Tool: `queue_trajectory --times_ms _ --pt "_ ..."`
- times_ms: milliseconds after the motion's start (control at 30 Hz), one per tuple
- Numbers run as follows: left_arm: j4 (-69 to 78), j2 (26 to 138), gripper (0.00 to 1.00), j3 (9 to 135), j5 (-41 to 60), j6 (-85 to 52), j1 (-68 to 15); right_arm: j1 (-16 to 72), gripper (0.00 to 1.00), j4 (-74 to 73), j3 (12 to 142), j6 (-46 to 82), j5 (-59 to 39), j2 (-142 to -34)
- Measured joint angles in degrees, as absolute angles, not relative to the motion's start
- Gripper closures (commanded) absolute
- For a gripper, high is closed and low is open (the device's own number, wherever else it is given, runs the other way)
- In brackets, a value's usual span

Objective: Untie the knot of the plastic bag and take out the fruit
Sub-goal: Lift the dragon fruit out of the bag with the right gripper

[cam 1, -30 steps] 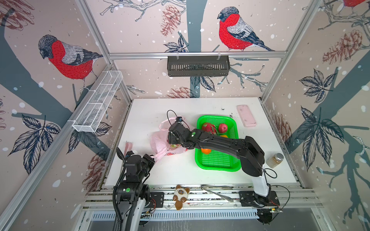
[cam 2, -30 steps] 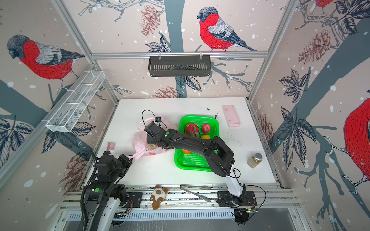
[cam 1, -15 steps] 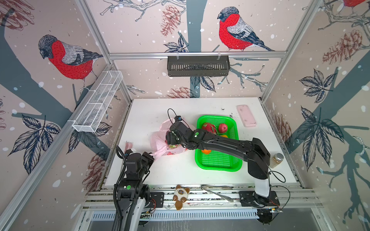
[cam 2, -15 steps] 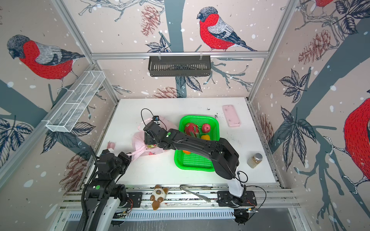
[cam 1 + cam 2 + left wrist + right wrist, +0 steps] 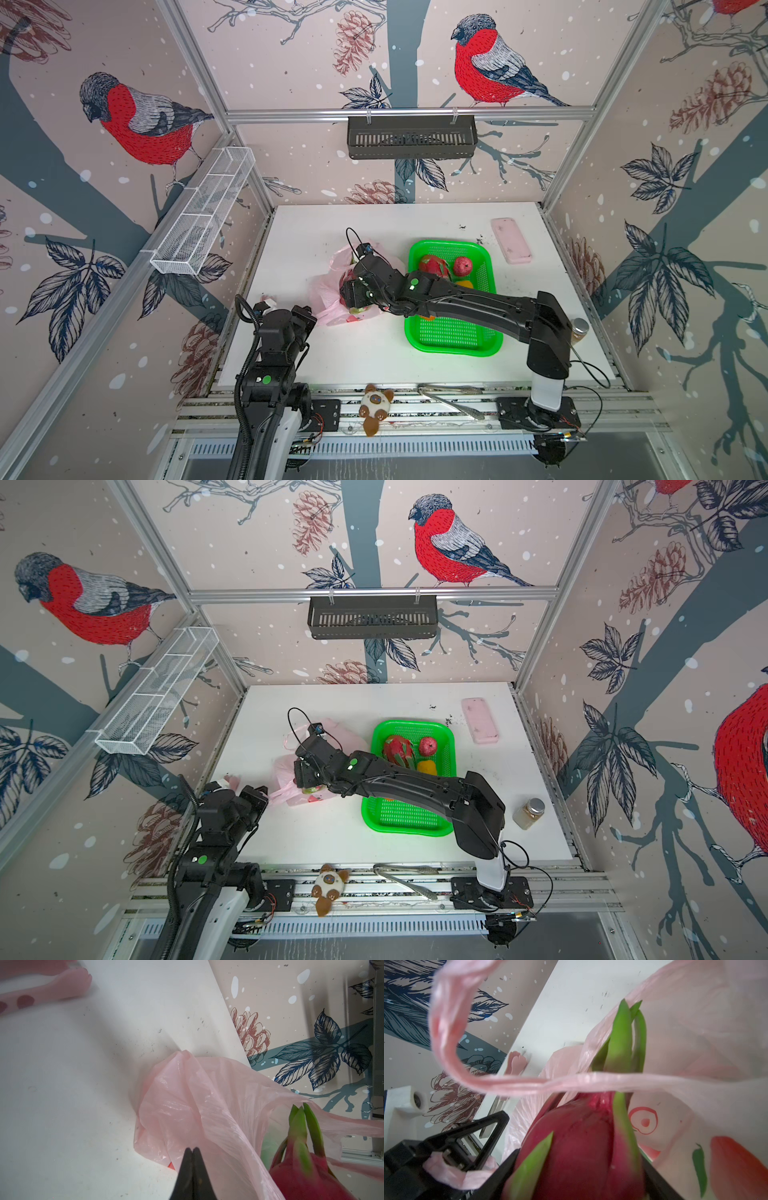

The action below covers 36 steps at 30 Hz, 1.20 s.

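The left gripper [image 5: 192, 1149] is pinching a fold of the plastic bag [image 5: 328, 291] between fully closed jaws. The bag is lying left of centre on the table [image 5: 374, 357]. The right gripper [image 5: 355, 305], jaws wide, is clamping a dragon fruit [image 5: 581, 1147] inside the bag, beside the green basket [image 5: 453, 352].

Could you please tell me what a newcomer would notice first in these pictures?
The bright green basket right of the table's middle, already holding fruit, stands out. Beside it, the right gripper reaches into the pink plastic bag, jaws around a magenta dragon fruit. Red-breasted birds cover the walls.
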<state>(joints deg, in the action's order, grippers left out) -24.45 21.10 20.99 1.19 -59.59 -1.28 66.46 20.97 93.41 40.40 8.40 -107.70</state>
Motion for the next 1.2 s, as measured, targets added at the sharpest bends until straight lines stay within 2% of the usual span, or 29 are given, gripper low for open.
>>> queue_trajectory --times_ms 833,1200 --pt "-17.78 31.46 1.0 25.65 -6.44 -54.04 -1.23 68.16 0.65 27.27 88.31 31.18 6.35 -96.23" --pt "-13.34 37.63 1.0 28.91 -7.6 -50.61 0.32 68.9 0.66 31.66 81.47 31.38 7.4 -87.02"
